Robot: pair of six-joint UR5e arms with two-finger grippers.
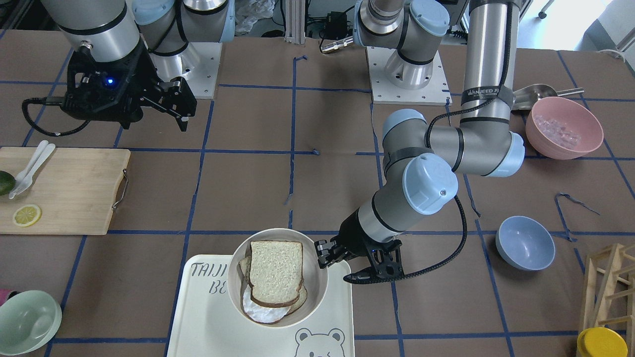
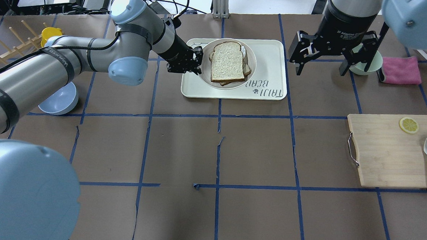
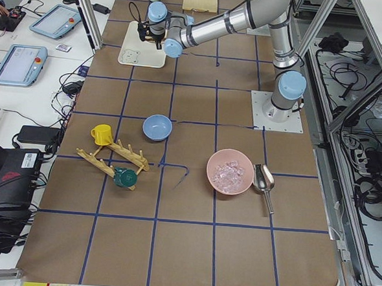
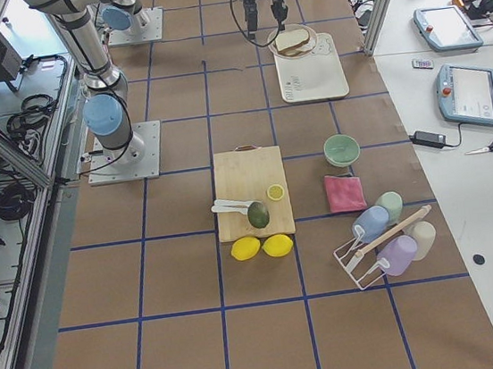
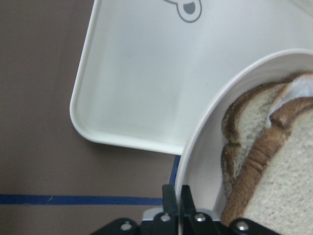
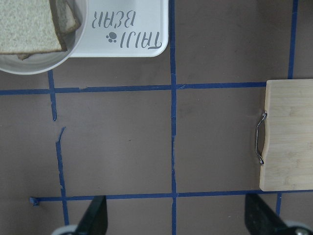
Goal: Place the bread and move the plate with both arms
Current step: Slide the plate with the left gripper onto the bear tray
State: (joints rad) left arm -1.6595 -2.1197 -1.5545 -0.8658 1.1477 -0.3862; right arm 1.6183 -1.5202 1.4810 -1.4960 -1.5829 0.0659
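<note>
One rim grip.
Left pincer (image 2: 198,60) pinches the plate (image 2: 252,56) rim; right pincer (image 2: 321,71), spread, hangs well apart opposite.

TAIJI BEAR on tray (image 2: 272,50), WANJEED on arm strap (image 1: 483,93)

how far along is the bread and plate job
Done: the bread lies in the plate, atop another slice. In hand: the left end effector pinches the plate's rim. Left: the right end effector hangs open, clear of the plate, which is held above the tray, so the two-arm move looks yet to come.
</note>
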